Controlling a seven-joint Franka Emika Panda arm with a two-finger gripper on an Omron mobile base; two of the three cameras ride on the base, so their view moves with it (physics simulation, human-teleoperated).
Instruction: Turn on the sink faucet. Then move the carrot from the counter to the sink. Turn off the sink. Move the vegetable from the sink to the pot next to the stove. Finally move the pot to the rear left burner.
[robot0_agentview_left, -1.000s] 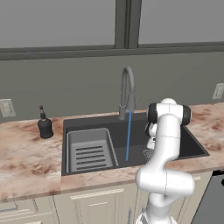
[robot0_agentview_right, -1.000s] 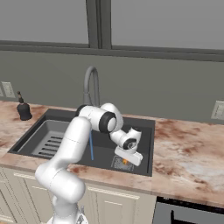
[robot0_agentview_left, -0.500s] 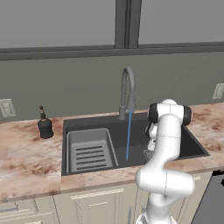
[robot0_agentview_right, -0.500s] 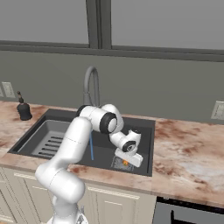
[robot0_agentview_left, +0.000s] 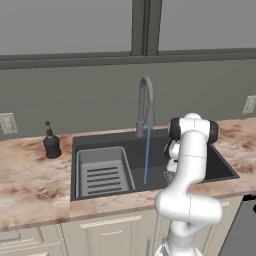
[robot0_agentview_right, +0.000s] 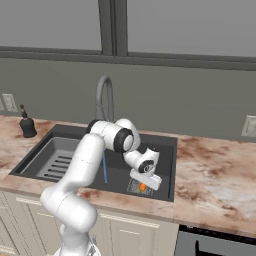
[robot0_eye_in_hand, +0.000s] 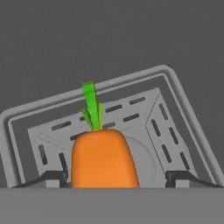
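A rendered home kitchen: a dark sink (robot0_agentview_left: 220, 167) set in a marbled worktop (robot0_agentview_left: 30, 180), a gooseneck faucet (robot0_agentview_left: 145, 100) behind the sink, a soap dispenser (robot0_agentview_left: 50, 142) to its left, cream cabinets (robot0_agentview_left: 110, 232) beneath, windows (robot0_agentview_left: 65, 27) above

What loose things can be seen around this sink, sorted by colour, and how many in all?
Orange: 1, the orange carrot with green leaves in the dark sink basin.
Black: 1, the small black soap dispenser bottle on the marbled counter.
Grey: 1, the grey slotted dish rack in the sink.
Total: 3.
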